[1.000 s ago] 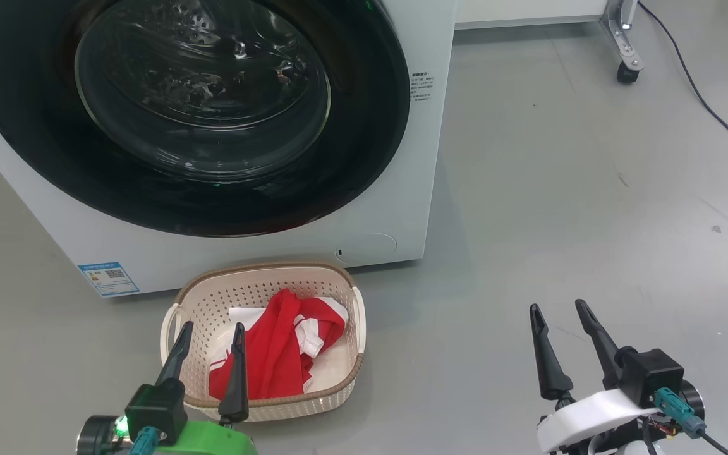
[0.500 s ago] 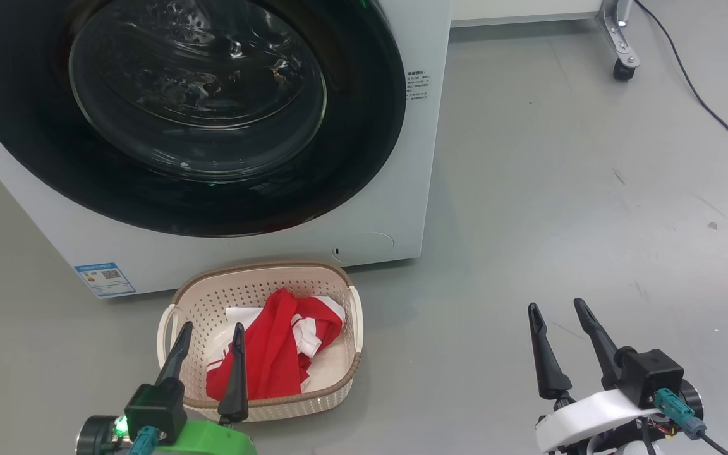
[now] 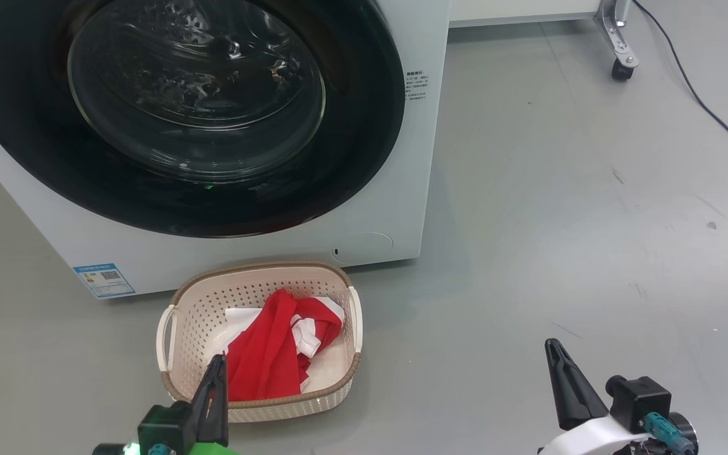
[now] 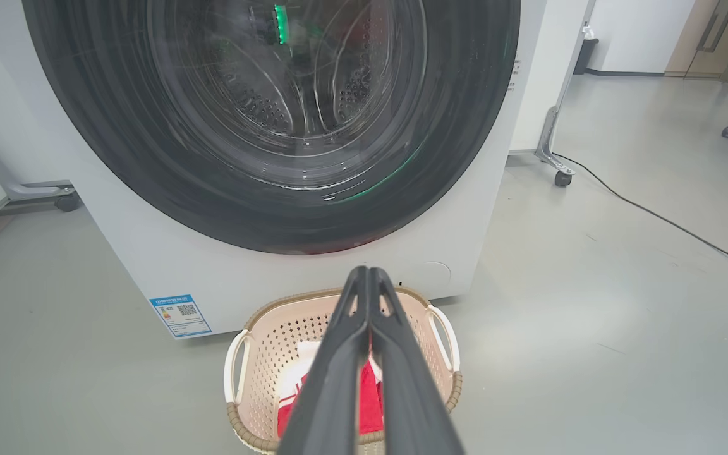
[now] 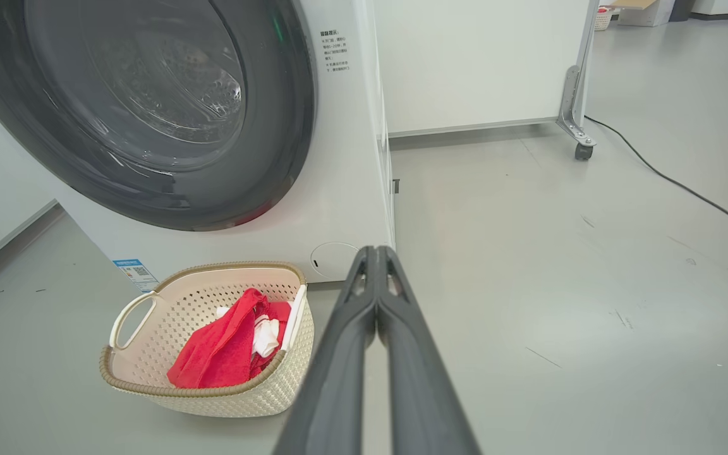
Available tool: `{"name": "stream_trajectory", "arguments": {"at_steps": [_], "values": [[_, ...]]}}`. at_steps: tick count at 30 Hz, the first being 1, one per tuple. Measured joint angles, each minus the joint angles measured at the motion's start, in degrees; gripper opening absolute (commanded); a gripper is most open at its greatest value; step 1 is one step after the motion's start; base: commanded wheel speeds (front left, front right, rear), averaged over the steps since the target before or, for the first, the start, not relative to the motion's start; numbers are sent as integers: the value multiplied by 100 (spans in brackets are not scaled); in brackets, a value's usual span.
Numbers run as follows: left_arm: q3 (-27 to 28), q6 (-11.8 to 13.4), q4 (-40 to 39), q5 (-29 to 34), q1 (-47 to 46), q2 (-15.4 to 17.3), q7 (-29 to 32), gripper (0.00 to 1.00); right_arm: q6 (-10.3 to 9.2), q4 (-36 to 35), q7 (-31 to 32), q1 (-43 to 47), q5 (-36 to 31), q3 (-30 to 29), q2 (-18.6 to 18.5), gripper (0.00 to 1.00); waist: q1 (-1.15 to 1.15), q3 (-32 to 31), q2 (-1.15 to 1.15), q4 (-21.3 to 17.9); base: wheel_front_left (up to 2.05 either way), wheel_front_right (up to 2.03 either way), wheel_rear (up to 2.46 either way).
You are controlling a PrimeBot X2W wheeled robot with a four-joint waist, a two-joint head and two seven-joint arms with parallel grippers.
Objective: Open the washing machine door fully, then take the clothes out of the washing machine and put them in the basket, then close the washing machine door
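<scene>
washing machine door (image 3: 196, 95) shut over opening, basket (image 3: 261, 268) open above

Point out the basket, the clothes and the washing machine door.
the basket (image 3: 244, 292): head view, perforated back wall.
the clothes (image 3: 263, 360): head view, middle of the red fabric.
the washing machine door (image 3: 196, 101): head view, centre of glass bowl.
</scene>
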Motion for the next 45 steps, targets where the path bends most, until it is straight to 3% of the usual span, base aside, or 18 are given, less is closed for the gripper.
{"name": "stream_trajectory", "arguments": {"at_steps": [7, 45], "values": [[-15, -40, -105, -334, 100, -2, 0, 0, 9, -43, 14, 44, 344, -1, 9, 0, 0, -10, 0, 9, 0, 0, 0], [571, -460, -254, -3417, 83, 135, 590, 0, 198, -133, 646, -120, 3309, -638, -57, 0, 0, -87, 0, 64, 0, 0, 0]]}}
